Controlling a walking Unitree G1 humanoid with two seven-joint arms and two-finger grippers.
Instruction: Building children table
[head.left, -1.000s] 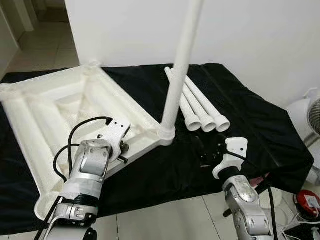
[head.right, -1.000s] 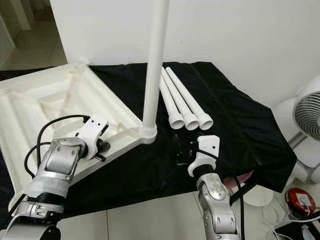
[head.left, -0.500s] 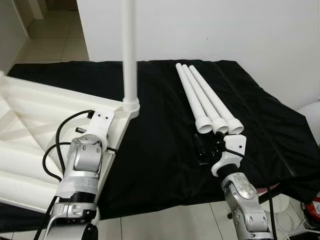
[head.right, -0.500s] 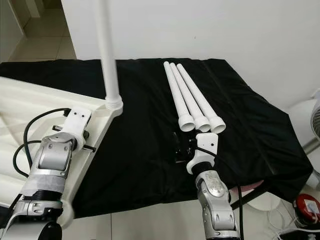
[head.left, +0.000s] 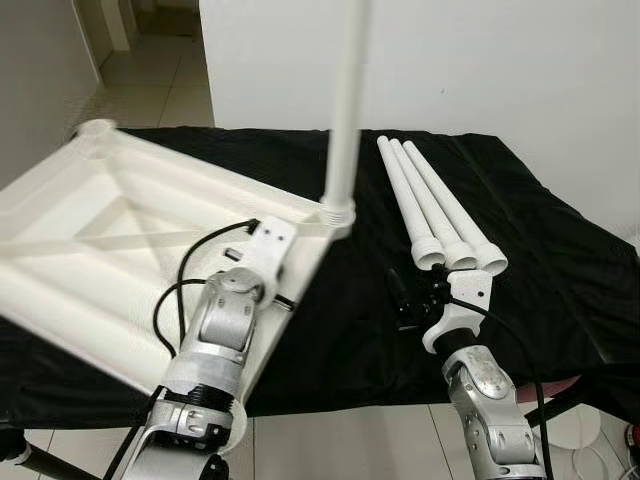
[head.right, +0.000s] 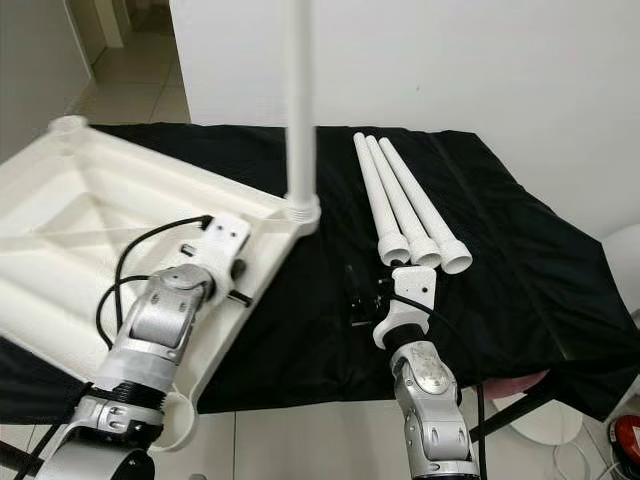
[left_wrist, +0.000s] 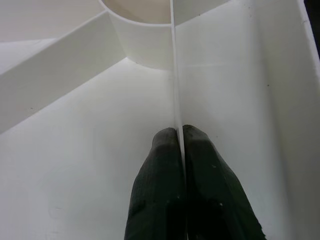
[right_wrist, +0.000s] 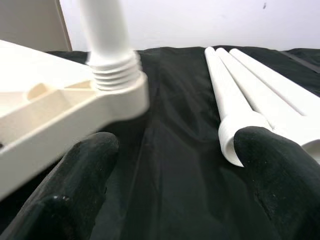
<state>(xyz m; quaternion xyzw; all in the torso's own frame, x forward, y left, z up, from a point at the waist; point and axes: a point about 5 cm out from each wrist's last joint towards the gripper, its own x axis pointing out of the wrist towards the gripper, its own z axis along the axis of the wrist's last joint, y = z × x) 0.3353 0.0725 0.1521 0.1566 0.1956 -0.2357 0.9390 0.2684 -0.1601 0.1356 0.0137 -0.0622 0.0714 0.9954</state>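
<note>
The white table top (head.left: 110, 230) lies underside up on the black-covered table (head.left: 560, 250), tilted, its near corner past the front edge. One white leg (head.left: 345, 110) stands upright, screwed into the corner socket (head.left: 338, 211). My left gripper (left_wrist: 176, 131) is shut on a thin rib of the table top beside a round socket (left_wrist: 145, 45); its arm (head.left: 228, 318) reaches over the rim. Three loose legs (head.left: 435, 210) lie side by side to the right. My right gripper (head.left: 415, 298) hovers open over the cloth just short of their wide ends, its fingers (right_wrist: 75, 190) spread with nothing between them.
A white wall runs behind the table, and a tiled floor (head.left: 150, 75) leads off at the back left. The cloth's front edge (head.left: 400, 385) hangs close to my body. A white rounded object (head.right: 625, 260) stands off the table's right end.
The whole view has shifted. The table top has swung in my left gripper's hold: its leg corner went left, then came back toward the loose legs. The right gripper stays open.
</note>
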